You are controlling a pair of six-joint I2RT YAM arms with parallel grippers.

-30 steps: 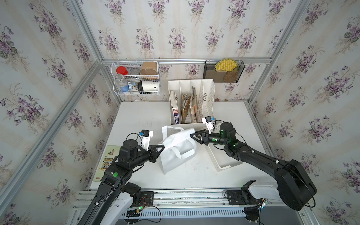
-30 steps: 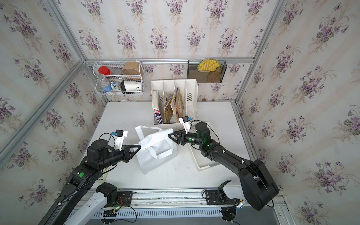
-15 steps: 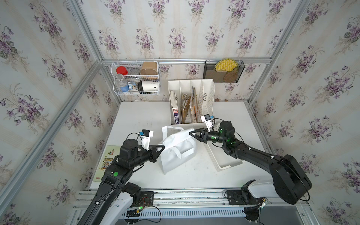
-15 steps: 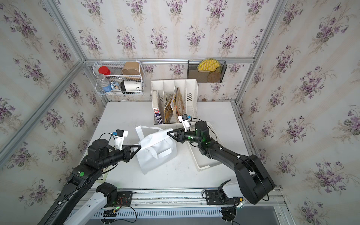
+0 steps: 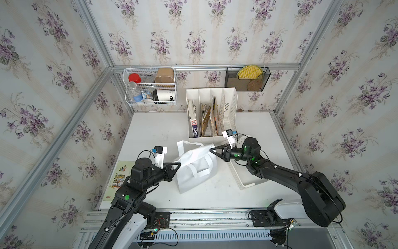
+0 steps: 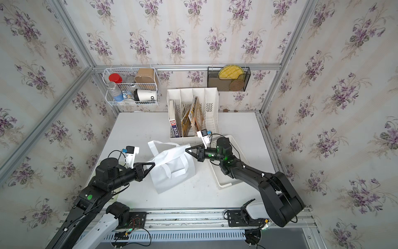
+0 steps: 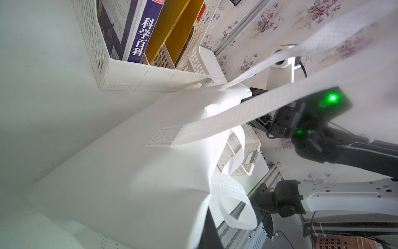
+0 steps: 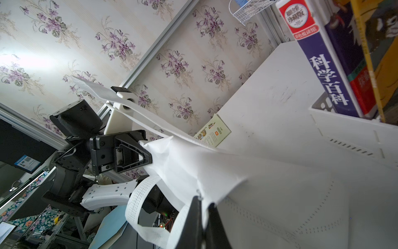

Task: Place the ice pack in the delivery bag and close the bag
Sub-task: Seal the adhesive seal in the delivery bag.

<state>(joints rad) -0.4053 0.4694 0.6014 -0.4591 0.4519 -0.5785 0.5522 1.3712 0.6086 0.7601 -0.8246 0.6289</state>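
Note:
The delivery bag (image 5: 196,168) (image 6: 172,168), a white soft tote with strap handles, stands slumped mid-table. My left gripper (image 5: 178,165) (image 6: 153,164) is shut on the bag's rim at its left side; in the left wrist view, white fabric (image 7: 129,172) folds over the one dark fingertip that shows at the left gripper (image 7: 206,228). My right gripper (image 5: 212,150) (image 6: 187,150) is shut on the rim's opposite corner; in the right wrist view the right gripper (image 8: 204,217) pinches the fabric between both fingers. The bag's mouth is stretched between the two grippers. The ice pack is out of view.
A white perforated basket (image 5: 247,183) lies on the table under the right arm. A white file holder with books (image 5: 212,116) stands right behind the bag. A wire basket (image 5: 150,86) and a black mesh holder (image 5: 247,78) hang on the back wall. A leaflet (image 5: 118,179) lies at the table's left edge.
My right gripper has shut on the bag's rim. The left gripper has kept its hold in place.

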